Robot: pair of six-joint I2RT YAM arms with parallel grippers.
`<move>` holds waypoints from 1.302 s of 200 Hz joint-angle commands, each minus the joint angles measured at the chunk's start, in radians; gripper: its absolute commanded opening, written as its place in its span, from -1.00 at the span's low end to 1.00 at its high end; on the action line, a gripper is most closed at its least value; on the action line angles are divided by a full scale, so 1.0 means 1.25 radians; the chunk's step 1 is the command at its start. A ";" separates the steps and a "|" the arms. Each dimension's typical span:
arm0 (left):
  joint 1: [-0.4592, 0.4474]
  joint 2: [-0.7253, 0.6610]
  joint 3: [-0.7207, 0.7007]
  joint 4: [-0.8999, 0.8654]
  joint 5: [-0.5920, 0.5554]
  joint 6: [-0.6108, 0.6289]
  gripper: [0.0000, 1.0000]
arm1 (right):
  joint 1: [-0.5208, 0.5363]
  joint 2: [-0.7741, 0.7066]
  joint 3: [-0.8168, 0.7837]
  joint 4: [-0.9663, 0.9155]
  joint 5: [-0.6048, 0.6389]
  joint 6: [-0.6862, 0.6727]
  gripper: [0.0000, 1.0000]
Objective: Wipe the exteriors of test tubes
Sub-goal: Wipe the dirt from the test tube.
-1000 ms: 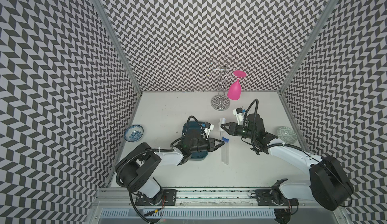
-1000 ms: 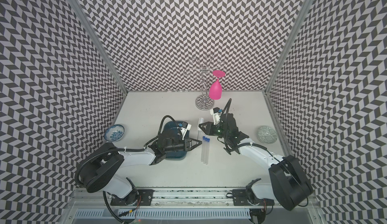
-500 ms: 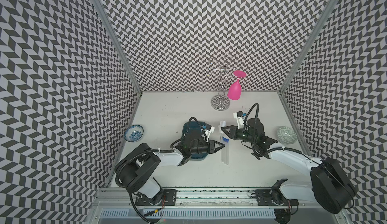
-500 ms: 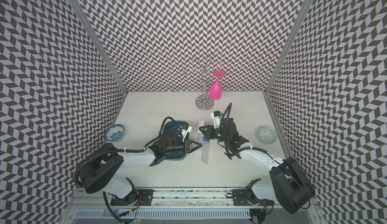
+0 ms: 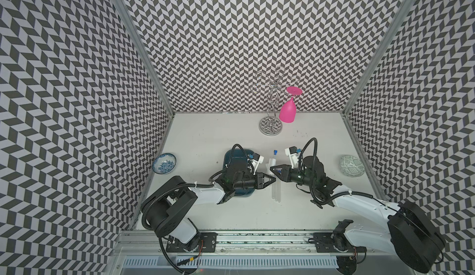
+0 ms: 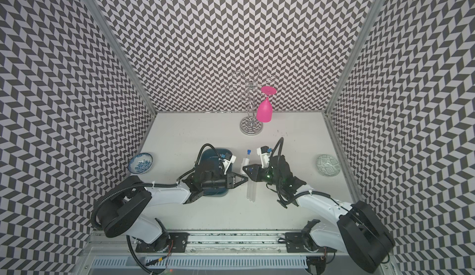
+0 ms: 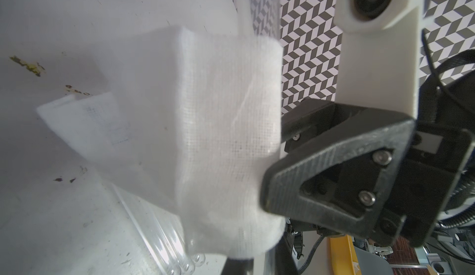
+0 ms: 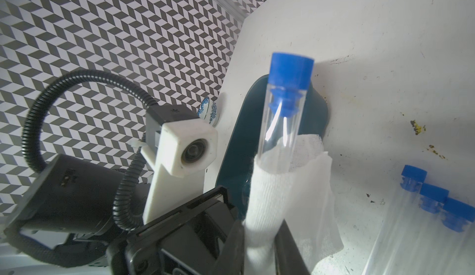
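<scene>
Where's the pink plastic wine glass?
In both top views, the pink plastic wine glass hangs upside down from the right side of the chrome wire rack at the table's back, by the chevron wall.

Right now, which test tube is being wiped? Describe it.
Start at the teal tray in the middle. Just beside it, the left claw holds one test tube off the table. Unlike three bare tubes lying flat, it wears a white gauze sleeve.

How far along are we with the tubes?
Likely done: three tubes lie side by side on the table, out of the tray, though cleanliness can't be judged. In hand: the fourth tube, wrapped in cloth that the right end effector pinches; the left end effector is shut on the tube itself. Left: finishing this tube and setting it down.
</scene>
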 commanded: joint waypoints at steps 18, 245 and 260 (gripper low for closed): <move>-0.009 -0.017 0.004 0.077 0.035 0.009 -0.82 | -0.015 0.072 0.106 -0.031 0.016 -0.050 -0.58; -0.004 0.004 0.015 0.093 0.046 0.005 -0.81 | 0.009 0.076 0.016 0.020 -0.031 -0.010 -0.56; -0.004 -0.001 0.011 0.090 0.044 0.007 -0.81 | -0.002 0.095 0.065 -0.015 -0.010 -0.037 -0.56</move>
